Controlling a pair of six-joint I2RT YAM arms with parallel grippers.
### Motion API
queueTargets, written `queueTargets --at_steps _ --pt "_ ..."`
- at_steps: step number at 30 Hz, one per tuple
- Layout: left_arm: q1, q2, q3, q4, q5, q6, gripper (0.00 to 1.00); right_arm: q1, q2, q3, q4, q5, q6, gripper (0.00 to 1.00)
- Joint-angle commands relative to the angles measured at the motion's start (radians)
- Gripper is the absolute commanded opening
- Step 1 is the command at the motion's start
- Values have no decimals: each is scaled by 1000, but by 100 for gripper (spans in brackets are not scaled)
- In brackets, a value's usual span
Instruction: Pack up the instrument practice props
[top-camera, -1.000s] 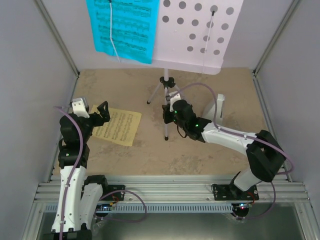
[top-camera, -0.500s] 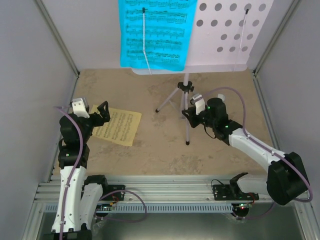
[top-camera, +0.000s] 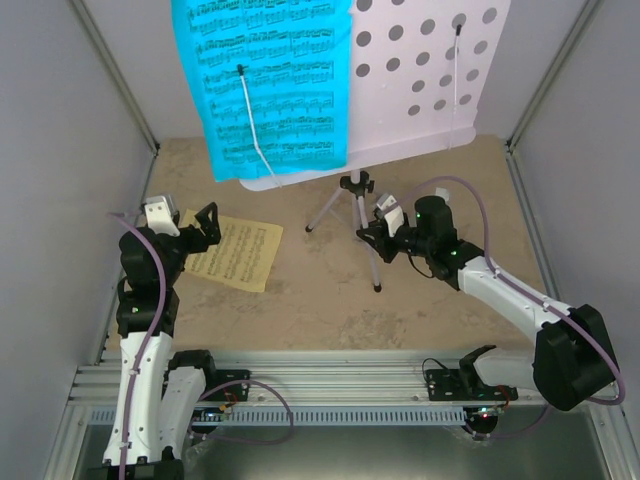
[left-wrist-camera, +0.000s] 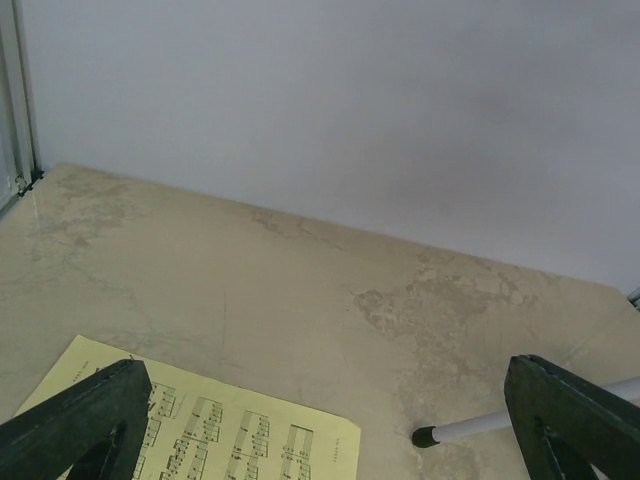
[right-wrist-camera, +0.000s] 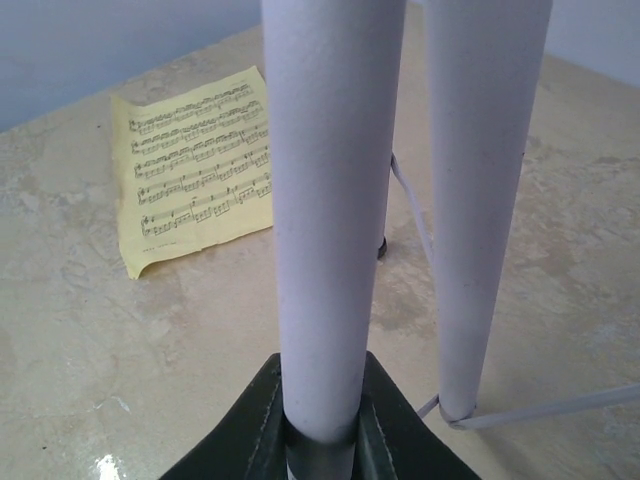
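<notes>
The white perforated music stand (top-camera: 425, 75) leans over at the back, with the cyan music sheet (top-camera: 270, 85) clipped on its left half. My right gripper (top-camera: 376, 232) is shut on a white tripod leg (right-wrist-camera: 320, 200) of the stand; a second leg (right-wrist-camera: 480, 200) runs beside it. The yellow music sheet (top-camera: 235, 252) lies flat on the table and shows in both wrist views (left-wrist-camera: 200, 430) (right-wrist-camera: 195, 170). My left gripper (top-camera: 205, 225) hangs open and empty over the sheet's far edge (left-wrist-camera: 320, 385). The grey metronome is mostly hidden behind my right arm.
Grey walls enclose the tan table (top-camera: 300, 300) on the left, back and right. A black-capped tripod foot (left-wrist-camera: 428, 436) rests on the table right of the yellow sheet. The aluminium rail (top-camera: 340, 380) with the arm bases runs along the near edge.
My right gripper carried the stand to the right, then the stand's top swung back left and tilted. The tripod base shifted right overall. The left arm has not moved.
</notes>
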Motion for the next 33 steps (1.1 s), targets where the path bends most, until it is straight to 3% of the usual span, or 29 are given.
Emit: queueTargets --at_steps 1,8,18,27,30,33 --pt "4 -3 11 23 14 17 99 -3 -25 -9 31 41 -40 17" --pt "5 -4 11 23 14 16 99 -3 -31 -11 39 75 -26 6" --pt "4 -3 10 22 15 15 99 -34 -27 -44 60 179 37 4" --pt "4 0 10 21 15 15 99 -62 -29 -51 62 171 58 5" --pt "5 0 10 20 15 16 99 -64 -32 -53 64 162 58 10" --pt "4 -2 10 21 15 16 99 -63 -46 -51 55 152 63 31"
